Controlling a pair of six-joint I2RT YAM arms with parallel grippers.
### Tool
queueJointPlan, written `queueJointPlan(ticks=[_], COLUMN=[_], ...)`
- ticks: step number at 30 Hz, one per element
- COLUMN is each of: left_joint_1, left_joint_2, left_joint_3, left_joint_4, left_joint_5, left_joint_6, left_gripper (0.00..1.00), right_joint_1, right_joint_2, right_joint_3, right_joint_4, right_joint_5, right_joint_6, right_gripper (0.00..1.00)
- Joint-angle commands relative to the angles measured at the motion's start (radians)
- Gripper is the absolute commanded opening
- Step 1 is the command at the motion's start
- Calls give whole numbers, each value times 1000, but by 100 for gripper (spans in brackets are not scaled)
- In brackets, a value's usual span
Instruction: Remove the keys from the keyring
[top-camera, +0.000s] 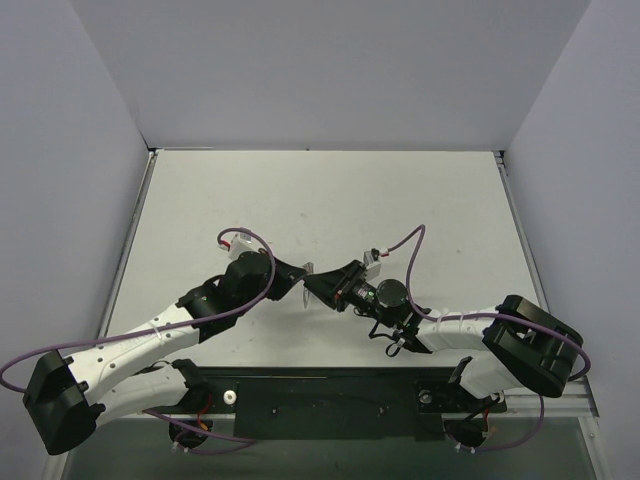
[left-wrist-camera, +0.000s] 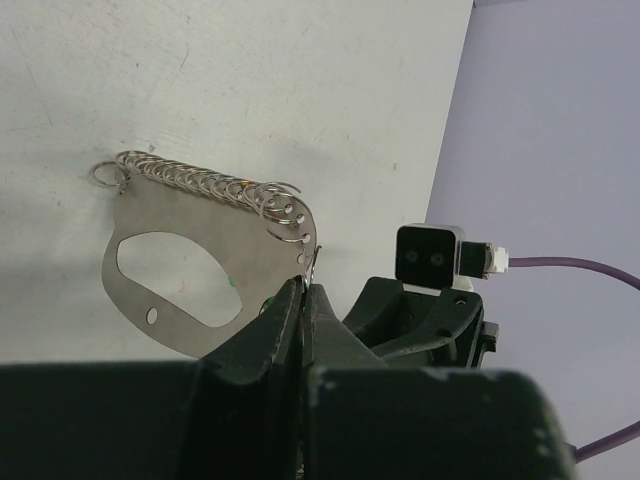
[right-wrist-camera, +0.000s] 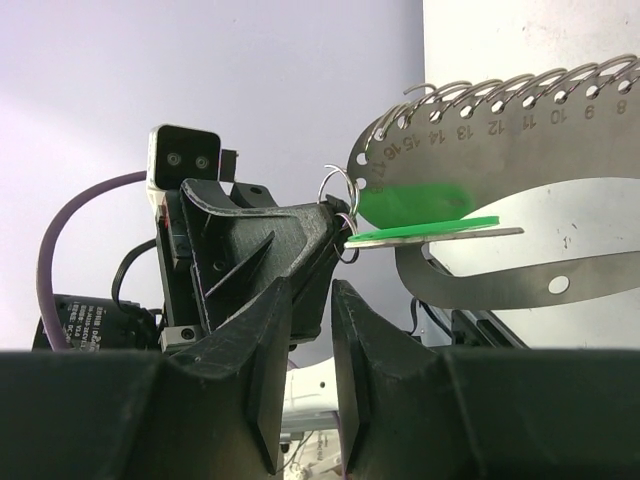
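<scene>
Top view first: both arms are bent in toward the middle of the table (top-camera: 330, 200), and the keyring (top-camera: 307, 272) is barely made out as a pale sliver between the two claws. The left gripper (top-camera: 298, 283) is seen just left of it and the right gripper (top-camera: 322, 287) just right of it, tips nearly meeting. Honestly not much else can be read from up there.

In the left wrist view, the keyring (left-wrist-camera: 200, 215) is shown as a flat grey plate with an oval hole, held up off the table. A row of little wire rings (left-wrist-camera: 200, 183) is threaded along its wavy top edge. The left gripper (left-wrist-camera: 302, 300) is clenched tight on the plate's lower right edge, no gap left between the fingers. The right gripper (left-wrist-camera: 385, 300) is parked just right of the keyring, with its wrist camera (left-wrist-camera: 430, 254) above it.

In the right wrist view, stamped numbers are seen along the keyring's (right-wrist-camera: 520, 130) holes. A green-headed key (right-wrist-camera: 415, 203) is hung off the ring at the plate's left end. The left gripper (right-wrist-camera: 335, 225) is pressed against that same end. The right gripper (right-wrist-camera: 312, 330) is kept below and left of the keyring, released: a narrow gap is left between its fingers (right-wrist-camera: 268, 340) and nothing is caught in it.
</scene>
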Motion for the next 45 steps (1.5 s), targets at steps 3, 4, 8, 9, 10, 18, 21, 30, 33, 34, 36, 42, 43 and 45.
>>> queueJointPlan(ticks=[3, 4, 8, 9, 10, 18, 21, 30, 33, 34, 36, 42, 43, 45], left_joint_1=[6, 6, 6, 6, 6, 6, 6, 6, 4, 6, 6, 6, 4, 6], left_joint_2=[-33, -33, -42, -44, -46, -47, -50, -50, -50, -50, -49, -52, -50, -53], left_joint_3=[43, 46, 51, 51, 52, 54, 54, 46, 51, 51, 49, 49, 51, 52], left_joint_4=[74, 73, 71, 74, 74, 81, 81, 101, 102, 102, 102, 101, 101, 101], left_joint_5=[22, 23, 20, 20, 22, 34, 33, 48, 54, 56, 57, 62, 63, 63], left_joint_6=[-33, -33, -37, -41, -39, -42, -41, -13, -10, -8, -7, -1, 1, 2], left_gripper=[0, 0, 0, 0, 0, 0, 0, 0, 0, 0, 0, 0, 0, 0], right_joint_1=[-9, -9, -13, -15, -16, -24, -26, -19, -18, -18, -18, -18, -18, -18], right_joint_2=[-29, -33, -42, -48, -55, -58, -52, -15, -12, -10, -9, -9, -7, -7], right_joint_3=[13, 10, -5, -10, -22, -20, -10, 23, 27, 29, 30, 35, 35, 35], right_joint_4=[339, 339, 339, 339, 339, 339, 339, 339, 339, 339, 339, 325, 325, 322], right_joint_5=[51, 60, 78, 83, 95, 98, 89, 60, 54, 51, 48, 43, 43, 41], right_joint_6=[-18, -17, -15, -15, -14, -6, -3, 11, 9, 9, 12, 14, 14, 17], right_gripper=[18, 17, 17, 17, 17, 17, 17, 15, 13, 13, 11, 0, 0, 0])
